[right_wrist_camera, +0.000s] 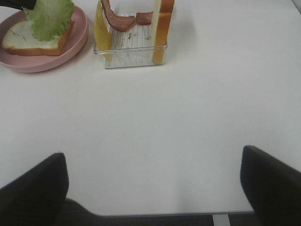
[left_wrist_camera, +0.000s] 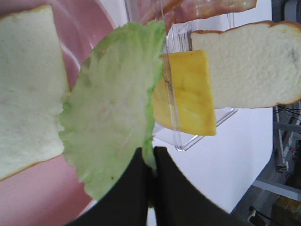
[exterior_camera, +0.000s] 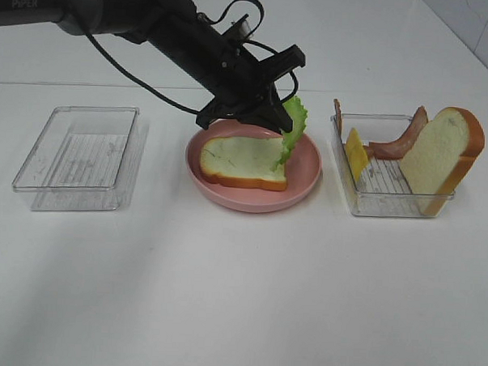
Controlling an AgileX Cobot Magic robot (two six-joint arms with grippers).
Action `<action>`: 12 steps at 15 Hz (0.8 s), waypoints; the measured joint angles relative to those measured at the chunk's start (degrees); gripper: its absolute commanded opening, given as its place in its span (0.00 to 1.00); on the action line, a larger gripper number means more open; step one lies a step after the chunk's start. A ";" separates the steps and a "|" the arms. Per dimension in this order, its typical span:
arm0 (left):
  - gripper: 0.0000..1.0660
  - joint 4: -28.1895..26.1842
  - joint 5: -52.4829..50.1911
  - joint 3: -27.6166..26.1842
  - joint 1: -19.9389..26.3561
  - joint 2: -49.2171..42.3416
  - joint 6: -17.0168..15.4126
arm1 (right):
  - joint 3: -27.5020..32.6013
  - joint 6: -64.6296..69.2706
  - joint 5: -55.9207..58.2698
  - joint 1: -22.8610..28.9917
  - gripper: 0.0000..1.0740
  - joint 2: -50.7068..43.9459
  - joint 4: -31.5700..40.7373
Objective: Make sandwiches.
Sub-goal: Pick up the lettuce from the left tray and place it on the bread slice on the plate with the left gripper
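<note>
Green, thin and floppy, the lettuce leaf (left_wrist_camera: 113, 117) hangs from the left fingers (left_wrist_camera: 134, 188), which are clamped on its edge. It dangles at the right end of the bread slice (exterior_camera: 241, 160) on the pink plate (exterior_camera: 305, 186). It looks light and limp, so an edge pinch suits it. The right fingers (right_wrist_camera: 270, 183) stand wide apart, holding nothing.

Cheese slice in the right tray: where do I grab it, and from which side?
Probably best to take the cheese slice by its upper edge, coming straight down from above with the jaws across its two flat faces. It stands on edge against a side wall of the tray, its top above the rim and its lower part boxed in. The bacon strip sits close beside it.
</note>
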 measured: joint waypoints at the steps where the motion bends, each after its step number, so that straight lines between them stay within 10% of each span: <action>1: 0.00 -1.09 0.00 0.00 0.00 0.00 0.46 | 0.00 0.00 0.00 0.00 0.90 0.00 0.00; 12: 0.00 8.14 -1.38 -0.69 -0.34 2.01 -2.06 | 0.00 0.00 0.00 0.00 0.90 0.00 0.00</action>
